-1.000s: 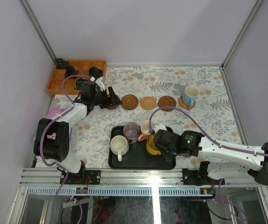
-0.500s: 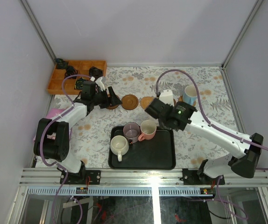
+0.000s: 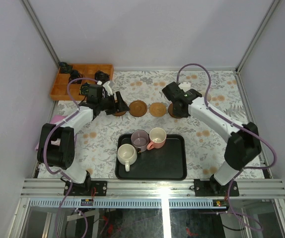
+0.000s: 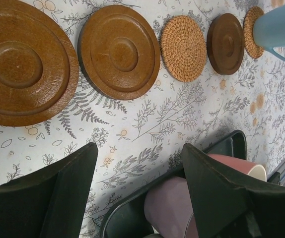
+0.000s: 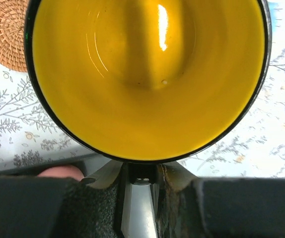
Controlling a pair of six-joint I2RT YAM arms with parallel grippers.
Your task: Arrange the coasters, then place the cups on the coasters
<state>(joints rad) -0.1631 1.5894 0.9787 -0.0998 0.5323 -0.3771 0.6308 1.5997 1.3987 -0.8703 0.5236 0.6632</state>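
Above the dark wooden coaster (image 4: 225,43), my right gripper (image 5: 140,184) grips the yellow mug (image 5: 147,74) by its handle; I should centre it, lower it level, then release. My left gripper (image 4: 138,153) hangs open, empty.

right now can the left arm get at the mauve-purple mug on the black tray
Probably yes: the left gripper is open and empty, with nothing between it and the mauve-purple mug at the far edge of the black tray.

Table cover (image 3: 103,148) — white with grey ferns, orange blossoms. Black tray (image 3: 168,167) at 6 o'clock: cream cup (image 3: 126,154), mauve cup (image 3: 139,138), pink cup (image 3: 157,135). The yellow cup (image 5: 147,74) — glossy yellow inside, dark rim; wooden coasters (image 4: 118,52) brown, woven coaster (image 4: 183,48) tan.
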